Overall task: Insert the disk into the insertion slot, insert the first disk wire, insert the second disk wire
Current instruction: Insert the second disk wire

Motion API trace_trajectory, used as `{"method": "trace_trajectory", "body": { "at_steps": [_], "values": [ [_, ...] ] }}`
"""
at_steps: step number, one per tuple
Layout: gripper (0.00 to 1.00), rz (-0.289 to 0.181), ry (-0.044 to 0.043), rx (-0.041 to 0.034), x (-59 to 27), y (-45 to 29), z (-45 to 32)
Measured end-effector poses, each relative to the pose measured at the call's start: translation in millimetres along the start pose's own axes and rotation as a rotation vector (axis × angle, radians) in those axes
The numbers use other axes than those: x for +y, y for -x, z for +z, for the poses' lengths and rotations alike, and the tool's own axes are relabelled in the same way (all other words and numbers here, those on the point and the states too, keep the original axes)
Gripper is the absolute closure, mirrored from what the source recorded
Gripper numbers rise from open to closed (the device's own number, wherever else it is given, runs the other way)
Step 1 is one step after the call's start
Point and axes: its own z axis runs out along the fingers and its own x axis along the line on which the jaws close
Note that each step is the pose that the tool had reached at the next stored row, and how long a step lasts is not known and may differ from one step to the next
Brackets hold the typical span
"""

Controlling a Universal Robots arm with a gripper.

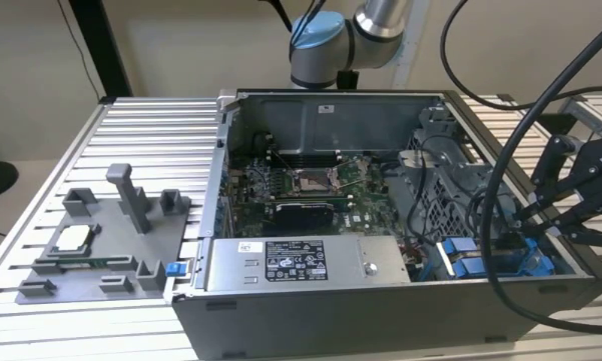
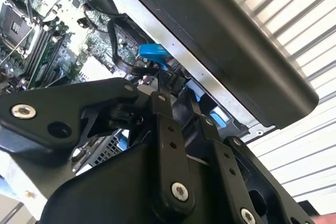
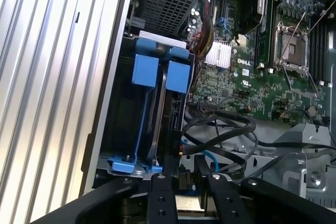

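Gripper [image 3: 185, 179]: down at the drive bay corner of the open computer case [image 1: 381, 297]; grip state impossible to tell.
Disk [image 3: 157, 124]: just ahead of the fingertips, standing on edge in the insertion slot [image 3: 123, 129], long axis running away from the gripper.
First wrist view: blue carrier tabs [image 3: 144, 69], motherboard [image 3: 252, 85], loose black cables [image 3: 220, 127] just beside the bay.
Second wrist view: blue connector [image 2: 153, 52] beyond the linkage.
Exterior view: gripper [image 1: 541, 218] at the case's corner on the exterior view's right.
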Motion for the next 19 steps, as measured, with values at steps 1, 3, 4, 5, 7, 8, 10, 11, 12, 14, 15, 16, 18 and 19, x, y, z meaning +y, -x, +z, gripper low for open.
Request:
{"method": "trace_trajectory", "body": {
  "at_steps": [1,3,4,5,7,8,10,11,12,14,15,16,18,19],
  "values": [
    [0.00,0.000,-0.0004,-0.0020,-0.1,-0.1,0.4],
    [0.00,0.002,-0.0014,-0.0053,-0.4,-0.2,1.2],
    [0.00,0.003,-0.0019,-0.0067,-0.4,-0.3,1.5],
    [0.00,0.004,-0.0026,-0.0085,-0.4,-0.5,1.8],
    [0.00,0.007,-0.0038,-0.0124,-0.5,-0.6,2.4],
    [0.00,0.008,-0.0045,-0.0142,-0.5,-0.7,2.6],
    [1.00,0.011,-0.0058,-0.0176,-0.6,-0.8,3.0],
    [1.00,0.012,-0.0064,-0.0189,-0.7,-0.7,3.1],
    [1.00,0.014,-0.0069,-0.0201,-0.7,-0.8,3.1],
    [1.00,0.016,-0.0079,-0.0221,-0.7,-0.8,3.4],
    [1.00,0.018,-0.0084,-0.0230,-0.7,-0.8,3.4],
    [1.00,0.019,-0.0086,-0.0234,-0.7,-0.8,3.4],
    [1.00,0.018,-0.0090,-0.0253,-0.1,-0.4,0.8],
    [1.00,0.018,-0.0091,-0.0272,0.5,0.2,-2.2]
  ]
}}
